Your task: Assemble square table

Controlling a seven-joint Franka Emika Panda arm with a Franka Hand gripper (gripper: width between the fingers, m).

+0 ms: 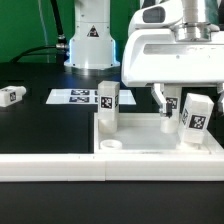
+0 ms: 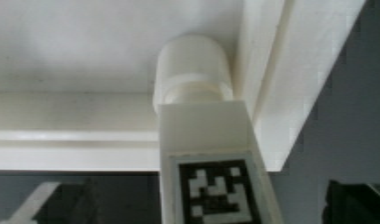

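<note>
Tabletop (image 2: 80, 60) corner socket holds 1 leg (image 2: 208, 120) (tagged); jaws spread alongside.

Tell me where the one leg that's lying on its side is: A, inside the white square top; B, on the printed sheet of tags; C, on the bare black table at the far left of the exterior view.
C: the leg lies on the black table at the exterior view's left edge, well apart from the marker board and the white top.
</note>
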